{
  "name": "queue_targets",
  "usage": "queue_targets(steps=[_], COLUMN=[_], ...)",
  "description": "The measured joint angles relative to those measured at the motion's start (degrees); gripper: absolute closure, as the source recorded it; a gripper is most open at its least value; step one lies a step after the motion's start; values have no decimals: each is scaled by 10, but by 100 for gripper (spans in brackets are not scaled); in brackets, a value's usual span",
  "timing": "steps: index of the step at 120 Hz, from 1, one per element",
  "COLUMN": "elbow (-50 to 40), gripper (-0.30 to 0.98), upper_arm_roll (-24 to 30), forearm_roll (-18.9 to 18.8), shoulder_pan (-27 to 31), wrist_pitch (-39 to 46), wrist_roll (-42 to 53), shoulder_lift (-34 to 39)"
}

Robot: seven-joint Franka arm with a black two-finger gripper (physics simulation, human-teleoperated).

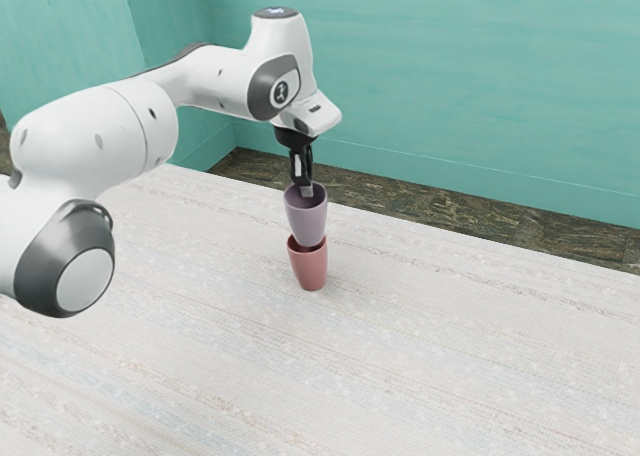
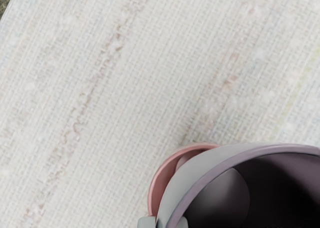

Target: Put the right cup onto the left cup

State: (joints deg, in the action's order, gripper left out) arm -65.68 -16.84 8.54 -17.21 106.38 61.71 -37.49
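Surface: pale woven tabletop (image 1: 460, 356), a dark mottled floor (image 1: 490, 221) beyond its edge, teal wall (image 1: 430, 66) behind. One arm (image 1: 90, 141), so no choice of nearer hand; it reaches in from the exterior view's left. Gripper (image 1: 306, 189) is pinching the mauve cup (image 1: 306, 219) by its rim: in the wrist view one fingertip sits inside the wall, the other outside, with the wall between. Location of the held cup: directly over the pink cup (image 1: 312, 272), which stands on the tabletop. Key relation: the mauve cup's body hangs below the gripper and off to one side of the pinch, toward the exterior camera, so its centre is not under the fingers. Aim should be taken from the cup's base, not from the gripper. Orientation: mouth up, base down, long axis near vertical and roughly in line with that of the pink cup, also mouth up. Base is at the pink cup's mouth; whether it touches inside cannot be told. Est. stage: late, final lowering or seating. Next move probably calls for a short straight descent, then release. Risk: the one-sided pinch could let the cup tip, or its base catch the lower rim.
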Motion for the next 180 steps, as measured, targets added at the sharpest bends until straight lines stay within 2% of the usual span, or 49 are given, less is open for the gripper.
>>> queue_targets(steps=[99, 120, 134, 149, 167, 180], elbow=[-1, -1, -3, -28, -119, -195], gripper=[78, 40, 23, 13, 6, 4], upper_arm_roll=[2, 2, 1, -1, -6, -8], forearm_roll=[7, 7, 6, 2, -11, -45], shoulder_pan=[10, 10, 8, 5, 6, 9], wrist_pitch=[11, 10, 4, -12, -29, -41], wrist_roll=[8, 9, 10, 10, 9, 3], shoulder_lift=[-29, -26, -16, 21, 107, 191])
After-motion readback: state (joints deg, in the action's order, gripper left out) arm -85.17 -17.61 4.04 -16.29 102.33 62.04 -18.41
